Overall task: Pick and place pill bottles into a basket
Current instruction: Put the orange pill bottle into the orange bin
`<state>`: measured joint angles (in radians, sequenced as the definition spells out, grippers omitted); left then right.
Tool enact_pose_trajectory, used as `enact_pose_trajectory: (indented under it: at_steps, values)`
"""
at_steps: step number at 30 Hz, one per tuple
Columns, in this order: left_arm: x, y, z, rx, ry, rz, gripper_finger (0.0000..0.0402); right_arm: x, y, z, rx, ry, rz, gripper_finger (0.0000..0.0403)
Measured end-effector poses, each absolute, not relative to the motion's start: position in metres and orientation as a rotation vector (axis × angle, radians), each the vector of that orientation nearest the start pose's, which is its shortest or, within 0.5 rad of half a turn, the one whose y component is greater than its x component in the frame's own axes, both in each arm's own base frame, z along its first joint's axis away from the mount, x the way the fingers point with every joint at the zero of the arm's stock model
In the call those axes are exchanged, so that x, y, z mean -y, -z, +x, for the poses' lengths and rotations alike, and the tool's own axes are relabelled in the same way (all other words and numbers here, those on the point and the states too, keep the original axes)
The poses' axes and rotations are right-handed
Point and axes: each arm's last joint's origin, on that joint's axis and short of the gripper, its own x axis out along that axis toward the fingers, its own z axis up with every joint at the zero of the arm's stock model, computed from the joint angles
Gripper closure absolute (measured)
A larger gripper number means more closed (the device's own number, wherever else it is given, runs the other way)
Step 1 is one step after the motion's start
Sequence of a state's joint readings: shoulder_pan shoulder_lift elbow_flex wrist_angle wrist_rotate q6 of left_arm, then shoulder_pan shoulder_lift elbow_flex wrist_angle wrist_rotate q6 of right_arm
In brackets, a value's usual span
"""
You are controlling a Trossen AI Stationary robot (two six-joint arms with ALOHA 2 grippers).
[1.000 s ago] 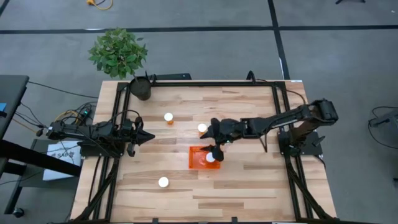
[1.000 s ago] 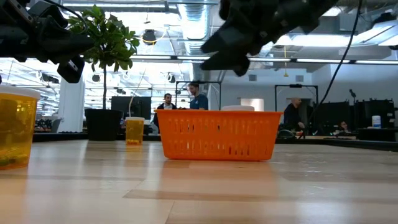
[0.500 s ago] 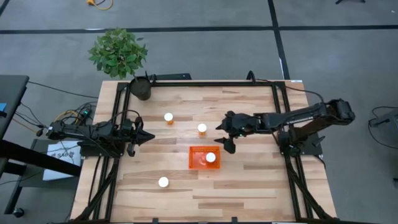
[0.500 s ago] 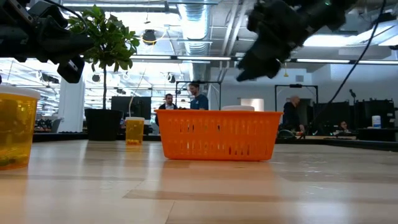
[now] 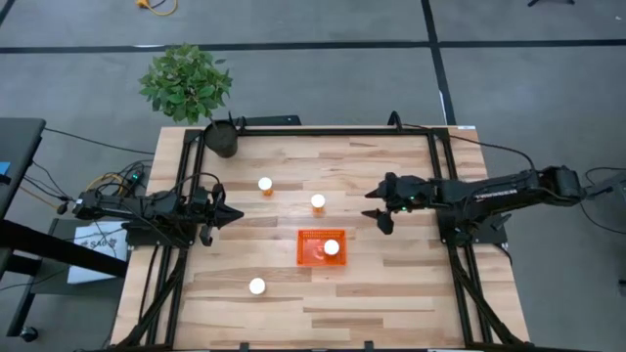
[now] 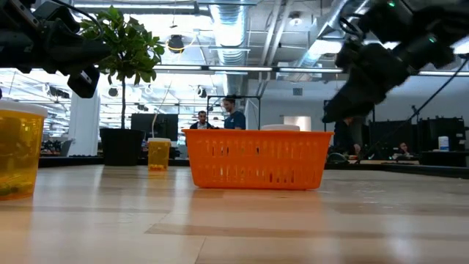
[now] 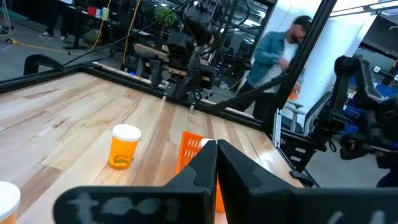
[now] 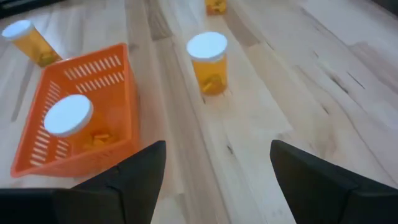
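Observation:
The orange basket [image 5: 320,247] stands mid-table with one white-capped pill bottle [image 5: 332,247] upright inside it; both also show in the right wrist view, basket [image 8: 93,81] and bottle [image 8: 68,116]. Three more bottles stand upright on the table: one far of the basket [image 5: 318,202], one farther left [image 5: 265,185], one near the front [image 5: 256,286]. My right gripper [image 5: 380,207] is open and empty, right of the basket, its fingers spread wide in its wrist view [image 8: 214,180]. My left gripper [image 5: 223,217] is shut and empty at the table's left edge.
A dark round pot [image 5: 223,140] with a leafy plant [image 5: 186,83] stands at the far left corner. Black frame rails run along the table's edges. People show in the room beyond the table in the low view [image 6: 233,114].
My right gripper has drawn back from above the basket toward the table's right edge, open and empty. The bottle in the basket has stayed where it was. My left arm has kept still.

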<state>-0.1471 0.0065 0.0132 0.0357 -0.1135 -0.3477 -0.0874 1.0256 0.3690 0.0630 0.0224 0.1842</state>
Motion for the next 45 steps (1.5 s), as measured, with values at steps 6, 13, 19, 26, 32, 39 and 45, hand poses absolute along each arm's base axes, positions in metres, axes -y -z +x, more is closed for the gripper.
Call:
enact_pose_trajectory:
  at_steps: [6, 13, 19, 26, 32, 39, 45]
  values:
    - [0.011, -0.171, 0.096, 0.036, 0.04, -0.353, 0.0402, 0.02, -0.154, 0.178, -0.539, 0.16, 0.195, 0.0121]
    - [0.011, -0.171, 0.096, 0.036, 0.04, -0.353, 0.0402, 0.021, -0.137, 0.176, -0.499, 0.161, 0.204, 0.0121]
    - [0.011, -0.171, 0.096, 0.036, 0.039, -0.353, 0.0402, 0.022, -0.129, 0.18, -0.508, 0.162, 0.208, 0.0121]
    - [0.011, -0.171, 0.096, 0.036, 0.039, -0.353, 0.0402, 0.022, -0.118, 0.189, -0.511, 0.137, 0.211, 0.0121]
    - [0.011, -0.171, 0.096, 0.036, 0.039, -0.353, 0.0402, 0.023, -0.111, 0.198, -0.471, 0.113, 0.214, 0.0121]
    - [0.011, -0.171, 0.096, 0.036, 0.039, -0.353, 0.0402, 0.023, -0.103, 0.205, -0.444, 0.082, 0.225, 0.0121]
    - [0.011, -0.171, 0.096, 0.036, 0.039, -0.353, 0.0402, 0.024, -0.099, 0.219, -0.455, 0.055, 0.2, 0.0121]
